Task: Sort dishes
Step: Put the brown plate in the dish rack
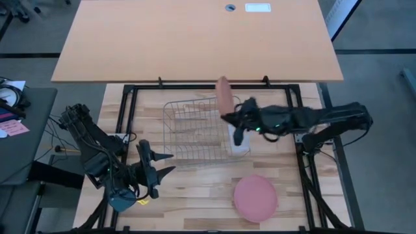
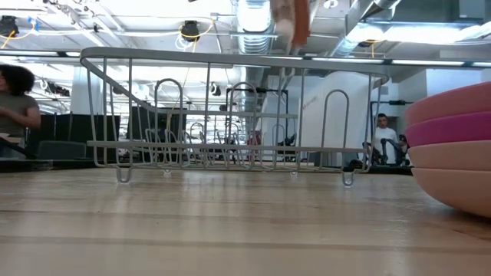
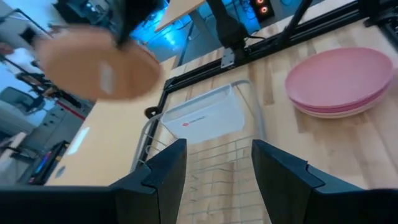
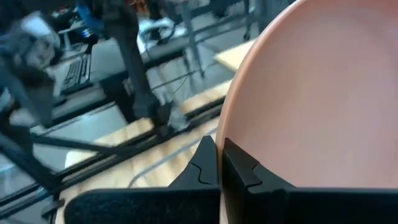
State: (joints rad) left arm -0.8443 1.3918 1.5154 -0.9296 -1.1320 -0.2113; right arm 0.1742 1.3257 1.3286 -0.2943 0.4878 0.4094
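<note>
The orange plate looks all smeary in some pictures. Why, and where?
Left wrist view: the salmon-orange plate is smeared, probably from motion. Low view: its edge is blurred at the top, while the wire rack is sharp. Right wrist view: the background is blurred; the right gripper pinches the plate.

right gripper [image 1: 229,117]: closed on salmon-orange plate [image 1: 223,93], held on edge above wire rack [image 1: 188,130] | left gripper [image 1: 162,164]: parted, near rack's left corner | plate stack [image 1: 255,197]: set on table [image 1: 195,195]
</note>
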